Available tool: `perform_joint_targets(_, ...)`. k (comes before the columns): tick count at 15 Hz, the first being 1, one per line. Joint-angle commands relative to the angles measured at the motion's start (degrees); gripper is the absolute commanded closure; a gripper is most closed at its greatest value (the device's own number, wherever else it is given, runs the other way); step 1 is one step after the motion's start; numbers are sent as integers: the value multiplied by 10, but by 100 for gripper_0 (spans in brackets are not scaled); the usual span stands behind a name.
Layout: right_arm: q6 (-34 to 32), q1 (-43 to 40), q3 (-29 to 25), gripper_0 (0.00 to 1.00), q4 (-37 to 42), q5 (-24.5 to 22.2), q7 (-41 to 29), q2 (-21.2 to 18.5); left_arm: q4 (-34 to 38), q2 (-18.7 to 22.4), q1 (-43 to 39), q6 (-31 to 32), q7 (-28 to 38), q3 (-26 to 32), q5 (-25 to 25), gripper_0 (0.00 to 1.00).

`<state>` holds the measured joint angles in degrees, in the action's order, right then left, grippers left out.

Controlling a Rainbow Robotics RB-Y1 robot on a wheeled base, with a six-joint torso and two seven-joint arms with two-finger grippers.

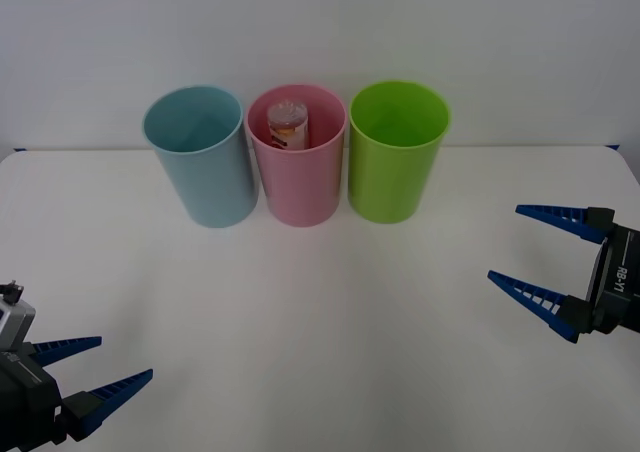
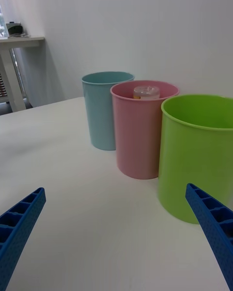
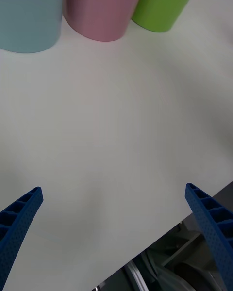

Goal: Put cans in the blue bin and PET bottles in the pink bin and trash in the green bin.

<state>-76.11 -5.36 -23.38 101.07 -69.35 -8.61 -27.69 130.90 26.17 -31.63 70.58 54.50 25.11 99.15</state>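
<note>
the three bins stand in a tight row at twelve o'clock on the white table [image 1: 320,302]: the blue bin [image 1: 200,157] toward eleven, the pink bin [image 1: 298,157] dead centre, the green bin [image 1: 397,152] toward one, each touching or all but touching its neighbour. the pet bottle [image 1: 288,124] already stands inside the pink bin, its top near the rim. no can and no trash lies on the table in front.

the left gripper [image 1: 95,370] waits at about eight o'clock, low and near the table's front edge, fingers spread and holding nothing. the right gripper [image 1: 545,257] hangs at about three o'clock, also released and empty, pointing toward the bins.

the sorting looks finished as far as the bottle goes, so the risks are mostly of disturbance. the bins are tall, light-looking and packed together; a sweep of the right arm inward could clip the green bin and shove the whole row. the bottle stands high in its bin, so a knock might tip it out.
</note>
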Motion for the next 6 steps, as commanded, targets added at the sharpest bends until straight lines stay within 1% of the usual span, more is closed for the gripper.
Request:
perform_joint_targets(1,0,0,0,0,0,0,0,0,0,0,0,0,0,0,0,0)
perform_joint_targets(6,0,0,0,0,0,0,0,0,0,0,0,0,0,0,0,0)
